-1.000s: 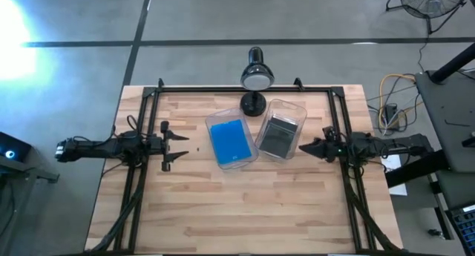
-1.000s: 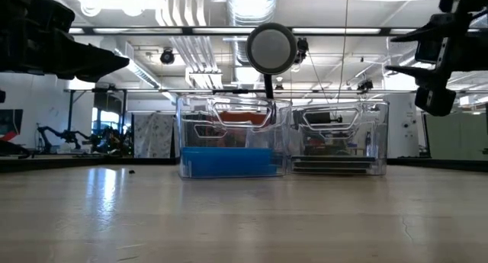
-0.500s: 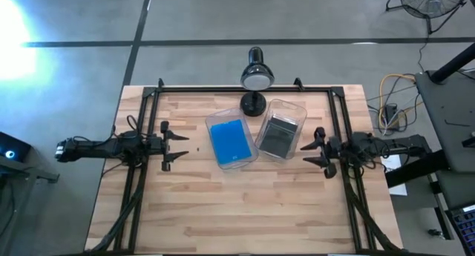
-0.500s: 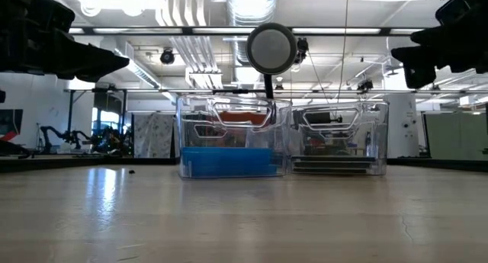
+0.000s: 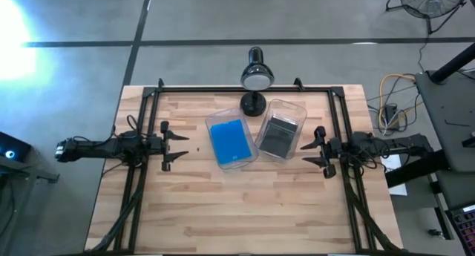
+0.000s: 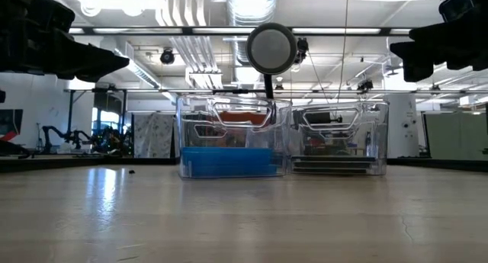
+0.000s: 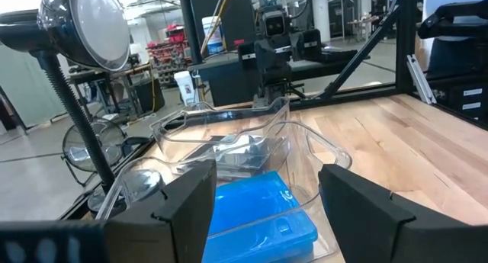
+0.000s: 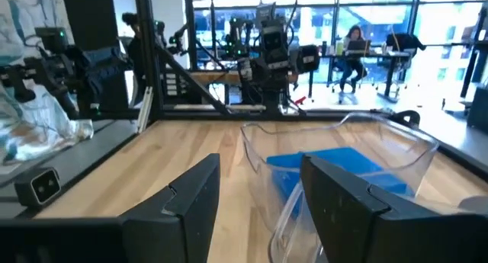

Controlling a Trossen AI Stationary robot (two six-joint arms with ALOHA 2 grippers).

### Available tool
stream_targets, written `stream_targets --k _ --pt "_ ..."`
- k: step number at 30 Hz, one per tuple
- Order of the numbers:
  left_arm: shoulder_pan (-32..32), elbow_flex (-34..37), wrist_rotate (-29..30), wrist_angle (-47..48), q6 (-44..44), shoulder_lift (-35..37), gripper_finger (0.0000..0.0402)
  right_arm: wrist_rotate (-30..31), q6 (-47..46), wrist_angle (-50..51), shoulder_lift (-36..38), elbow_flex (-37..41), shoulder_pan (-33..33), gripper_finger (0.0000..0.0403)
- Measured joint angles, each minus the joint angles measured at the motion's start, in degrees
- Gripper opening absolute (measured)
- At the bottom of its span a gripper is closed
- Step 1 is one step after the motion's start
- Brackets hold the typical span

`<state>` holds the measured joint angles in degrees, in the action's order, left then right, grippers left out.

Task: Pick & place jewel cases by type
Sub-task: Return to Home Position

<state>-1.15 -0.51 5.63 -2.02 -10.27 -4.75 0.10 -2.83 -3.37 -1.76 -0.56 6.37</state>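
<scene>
Blue jewel cases (image 5: pixel 228 141) lie stacked flat in the left clear bin (image 5: pixel 211 123) at mid-table. Dark grey jewel cases (image 5: pixel 278 135) lie stacked in the right clear bin (image 5: pixel 298 107) beside it. My left gripper (image 5: pixel 180 146) hovers level near the table's left edge, open, pointing at the bins. In the left wrist view, my left gripper (image 7: pixel 263 217) holds nothing between its fingers. My right gripper (image 5: pixel 306 153) hovers level near the right edge, open, pointing at the bins. In the right wrist view, my right gripper (image 8: pixel 259 194) is also seen holding nothing.
A black desk lamp (image 5: pixel 254 78) stands at the far edge just behind the bins. A black frame (image 5: pixel 237 88) runs along the table's far, left and right sides. Bare wood (image 5: pixel 237 211) stretches from the bins to the near edge. A person (image 8: pixel 354 40) sits far off in the room.
My right gripper has rolled about its own pointing line. Its fingers, stacked one above the other a second ago, now lie side by side and level. It has stayed in place. The left arm and the bins are as before.
</scene>
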Motion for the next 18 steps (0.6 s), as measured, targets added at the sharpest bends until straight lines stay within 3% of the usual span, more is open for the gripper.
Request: stream_targets --k 18 --pt "0.0 0.0 0.0 0.0 0.0 0.0 0.0214 0.0 -1.1 0.1 -0.3 0.0 0.0 0.018"
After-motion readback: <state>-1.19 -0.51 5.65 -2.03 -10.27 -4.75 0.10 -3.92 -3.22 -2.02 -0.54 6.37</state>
